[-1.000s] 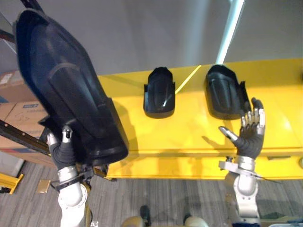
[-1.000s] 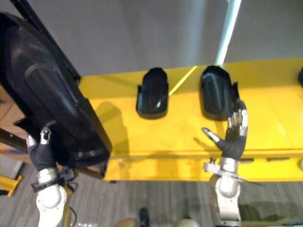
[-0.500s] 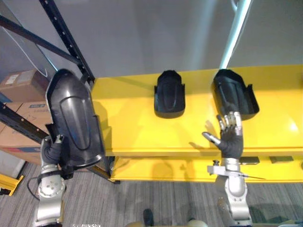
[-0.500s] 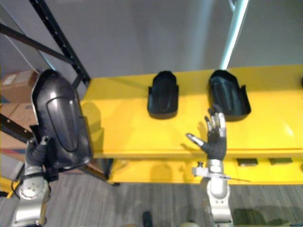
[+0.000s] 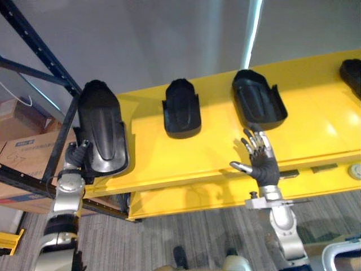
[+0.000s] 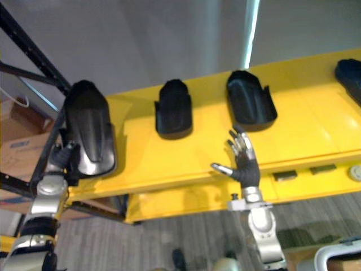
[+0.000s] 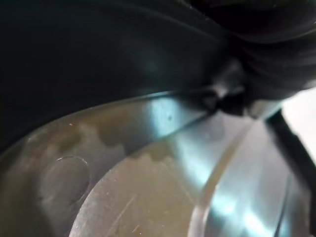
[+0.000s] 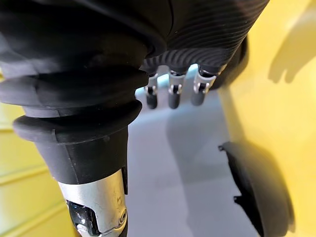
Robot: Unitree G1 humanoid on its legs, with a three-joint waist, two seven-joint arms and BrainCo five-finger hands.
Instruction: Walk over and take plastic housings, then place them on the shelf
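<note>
Holds a black plastic housing (image 5: 101, 127) in the left robot hand (image 5: 78, 157), fingers curled at its lower rim, over the yellow shelf's (image 5: 316, 113) left end, beside a black rack post (image 5: 39, 48). Spreads the right robot hand (image 5: 260, 164) open, empty, above the front edge, near the right housing (image 5: 258, 100); bare yellow between that and the middle housing (image 5: 181, 108).

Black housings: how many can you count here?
4. One housing in the left robot hand at the shelf's left end; second housing and third housing lie mid-shelf; fourth housing is cut off at the right edge. Others may be hidden.
</note>
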